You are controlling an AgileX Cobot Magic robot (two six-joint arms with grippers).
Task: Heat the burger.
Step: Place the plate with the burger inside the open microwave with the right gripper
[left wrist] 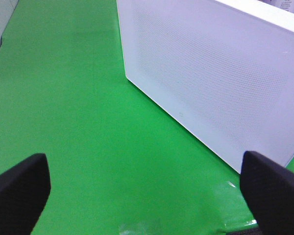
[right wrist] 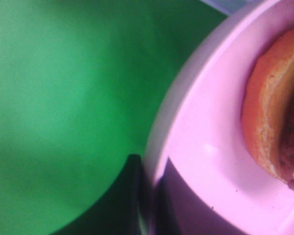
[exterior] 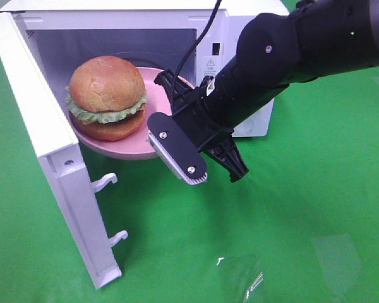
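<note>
The right fingers (exterior: 174,148) clamp the pink plate (exterior: 156,95) by its rim, holding the burger (exterior: 107,95) in the microwave's (exterior: 177,44) open mouth, likely to slide it inside. The left fingers (left wrist: 19,188) hang apart beside the microwave.

Right arm (exterior: 303,44): glossy black, rounded segments, one silver screw, tiny green light.
Cable (exterior: 194,45): thin, black.
Right claw (exterior: 169,137): black; flat finger plate, two silver screws, ridged pale pad.
Left claw (left wrist: 146,191): matte black, rounded fingertips.
</note>
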